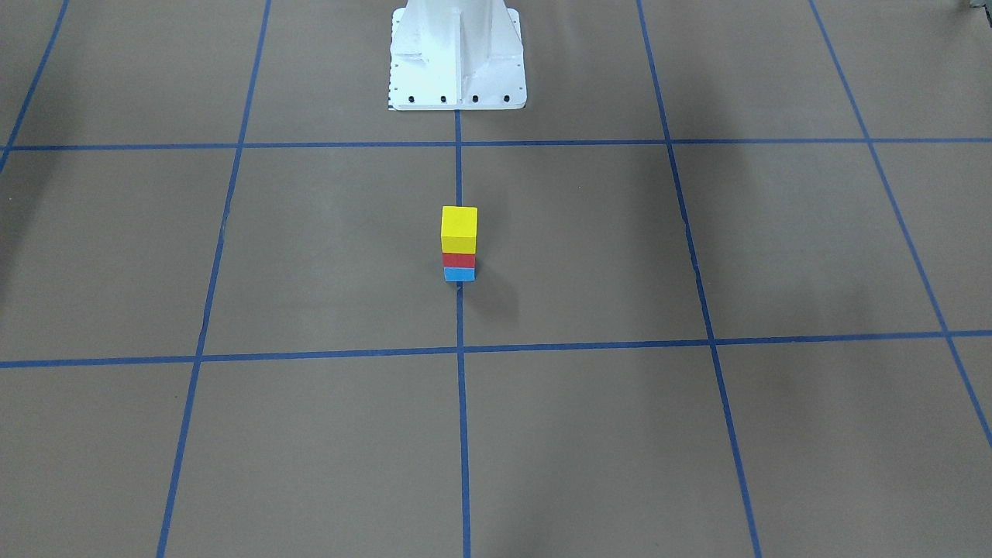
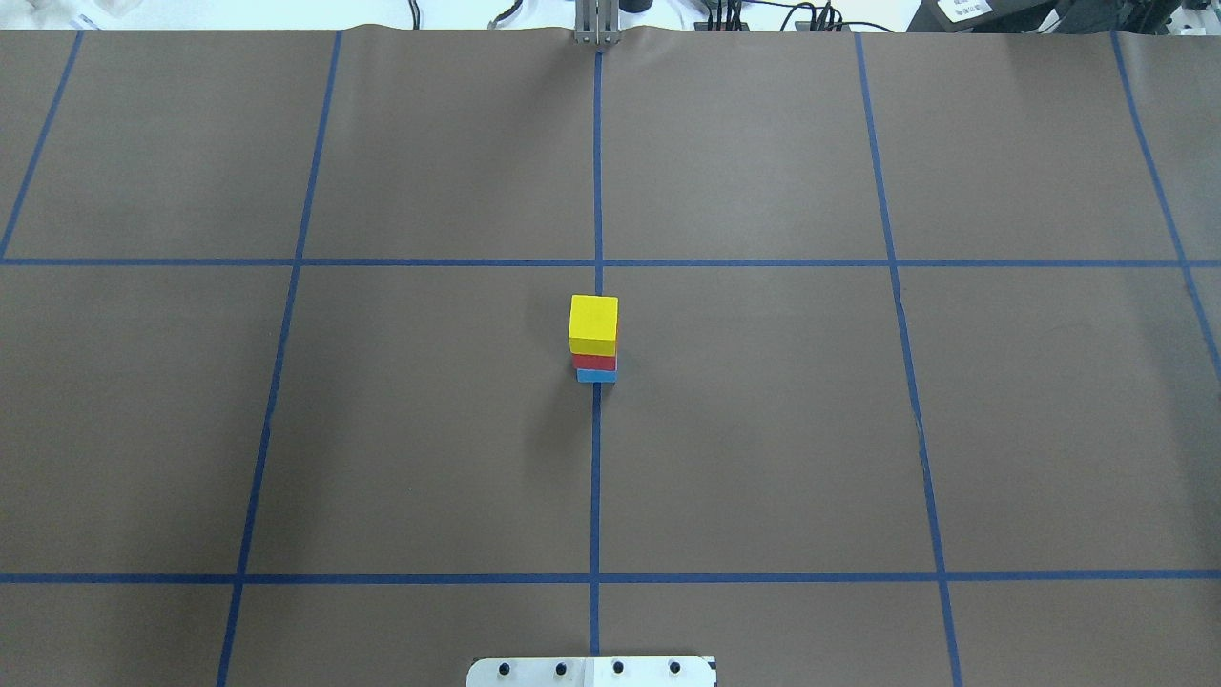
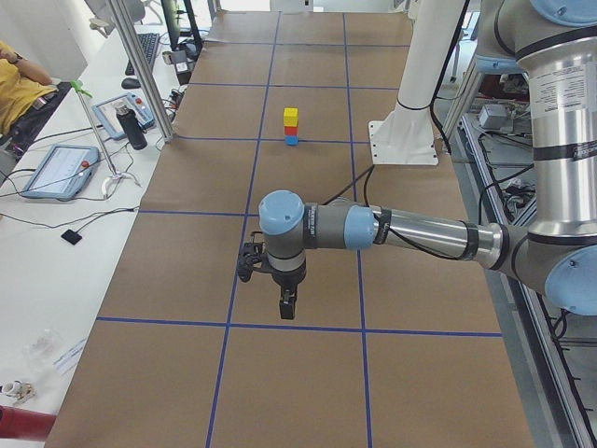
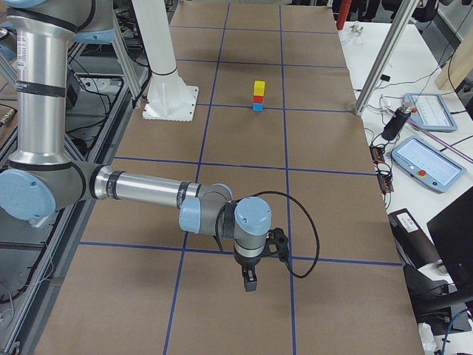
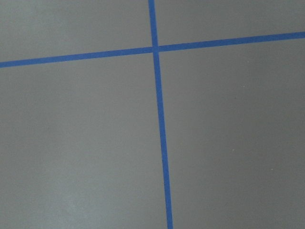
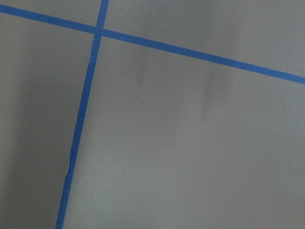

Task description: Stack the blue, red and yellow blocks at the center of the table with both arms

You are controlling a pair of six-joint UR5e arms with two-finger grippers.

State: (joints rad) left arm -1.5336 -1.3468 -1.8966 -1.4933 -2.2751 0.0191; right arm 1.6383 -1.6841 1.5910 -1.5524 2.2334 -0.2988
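Observation:
A stack of three blocks stands at the table's center: the blue block point(image 2: 596, 376) at the bottom, the red block point(image 2: 594, 363) on it, the yellow block point(image 2: 593, 322) on top. The stack also shows in the front view point(image 1: 459, 242), the left view point(image 3: 291, 126) and the right view point(image 4: 258, 96). My left gripper point(image 3: 286, 308) shows only in the exterior left view, far from the stack; I cannot tell if it is open or shut. My right gripper point(image 4: 249, 281) shows only in the exterior right view, also far away; I cannot tell its state.
The brown table point(image 2: 763, 429) carries a grid of blue tape lines. The robot's white base point(image 1: 457, 54) stands at the table's edge. Tablets point(image 4: 429, 163) and cables lie on side benches. A person in yellow point(image 3: 19, 84) sits beyond the left bench.

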